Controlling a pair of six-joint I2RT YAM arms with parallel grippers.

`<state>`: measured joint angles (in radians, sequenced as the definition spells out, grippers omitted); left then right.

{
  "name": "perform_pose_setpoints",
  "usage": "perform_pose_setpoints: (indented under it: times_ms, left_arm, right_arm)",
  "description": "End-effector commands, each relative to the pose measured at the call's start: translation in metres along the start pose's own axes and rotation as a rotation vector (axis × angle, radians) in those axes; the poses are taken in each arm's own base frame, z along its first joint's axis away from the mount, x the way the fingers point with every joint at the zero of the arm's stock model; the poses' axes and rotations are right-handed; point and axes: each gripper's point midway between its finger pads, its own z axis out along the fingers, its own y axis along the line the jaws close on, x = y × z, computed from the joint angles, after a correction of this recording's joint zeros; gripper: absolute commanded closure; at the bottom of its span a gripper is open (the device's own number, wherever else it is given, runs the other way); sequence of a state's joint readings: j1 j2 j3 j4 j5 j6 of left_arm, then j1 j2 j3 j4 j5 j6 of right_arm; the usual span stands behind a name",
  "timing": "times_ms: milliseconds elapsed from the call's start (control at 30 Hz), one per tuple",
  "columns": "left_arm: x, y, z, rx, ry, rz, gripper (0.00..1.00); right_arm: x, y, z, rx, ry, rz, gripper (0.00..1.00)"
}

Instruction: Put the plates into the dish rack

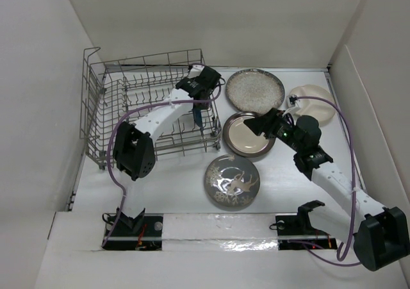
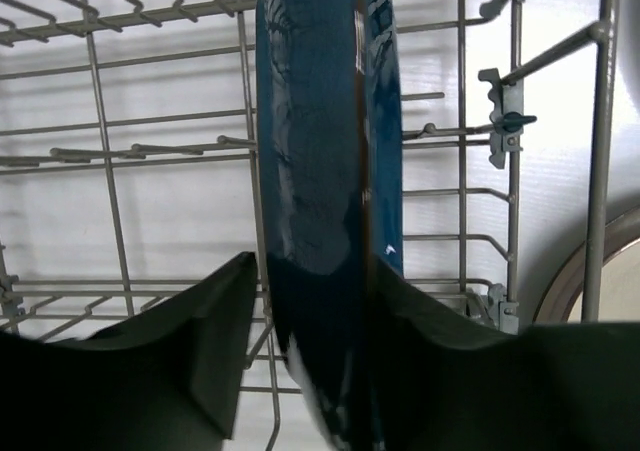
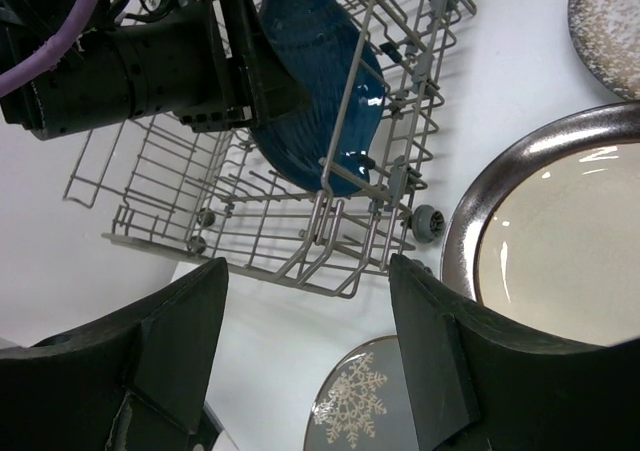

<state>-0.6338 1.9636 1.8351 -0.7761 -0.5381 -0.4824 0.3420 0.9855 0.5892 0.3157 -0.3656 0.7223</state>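
Note:
The dark teal-blue plate point(image 1: 197, 116) stands on edge between tines at the right end of the grey wire dish rack point(image 1: 128, 103). My left gripper point(image 1: 200, 91) straddles its top rim. In the left wrist view the plate point(image 2: 325, 151) rests against the right finger point(image 2: 440, 341), and a thin gap separates it from the left finger point(image 2: 215, 331). My right gripper point(image 1: 259, 123) is open and empty over the cream plate with dark brown rim point(image 1: 246, 138). The speckled beige plate point(image 1: 255, 89), grey bird plate point(image 1: 232, 181) and cream divided plate point(image 1: 317, 100) lie flat on the table.
The rack's raised handle point(image 1: 91, 52) is at its far left corner. White walls close in the table on the left, back and right. The right arm lies over part of the divided plate. The right wrist view shows the rack's near corner wheel point(image 3: 430, 221).

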Motion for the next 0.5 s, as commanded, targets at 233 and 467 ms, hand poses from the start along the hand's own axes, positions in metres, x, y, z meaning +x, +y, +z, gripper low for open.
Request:
perform_pose_setpoints:
  times_ms: [233,467]
  left_arm:
    - [-0.037,-0.016,-0.029,0.141,-0.098,0.004,0.46]
    - [-0.087,0.003,-0.072,0.225,-0.241,-0.064,0.28]
  right_arm:
    - [-0.013,-0.002,0.003,0.02,-0.076,-0.026,0.29]
    - [-0.019,-0.026,0.002,0.11,-0.128,-0.006,0.32]
